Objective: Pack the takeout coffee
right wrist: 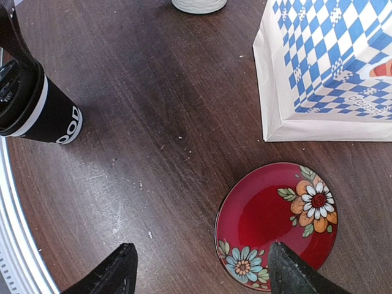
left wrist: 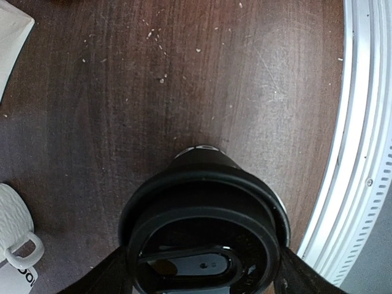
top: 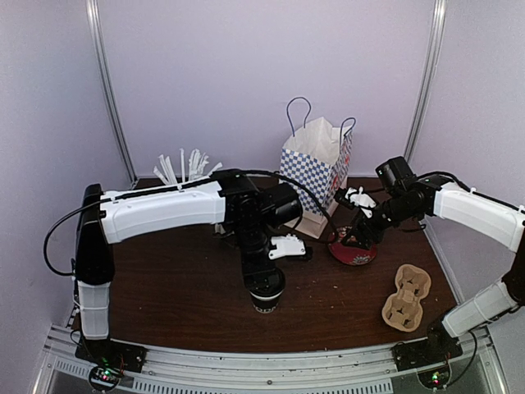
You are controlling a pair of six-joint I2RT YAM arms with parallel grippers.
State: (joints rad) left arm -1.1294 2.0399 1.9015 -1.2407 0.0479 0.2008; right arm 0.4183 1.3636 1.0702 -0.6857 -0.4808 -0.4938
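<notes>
The takeout coffee (left wrist: 205, 226), a black paper cup with a white band and a black lid, stands on the table near the front middle (top: 267, 300). It also shows at the left edge of the right wrist view (right wrist: 43, 110). My left gripper (top: 265, 283) reaches down from above with its fingers (left wrist: 107, 275) pressed against both sides of the cup just under the lid. My right gripper (right wrist: 202, 269) is open and empty, hovering over the left edge of a red flowered plate (right wrist: 263, 214), well to the right of the cup (top: 354, 242).
A blue-and-white checked paper bag (top: 316, 168) stands open at the back middle. A cardboard cup carrier (top: 406, 297) lies front right. A cup of white straws (top: 184, 167) is back left. A cream mug (left wrist: 15, 236) sits left of the cup. The metal table edge (left wrist: 361, 153) is close.
</notes>
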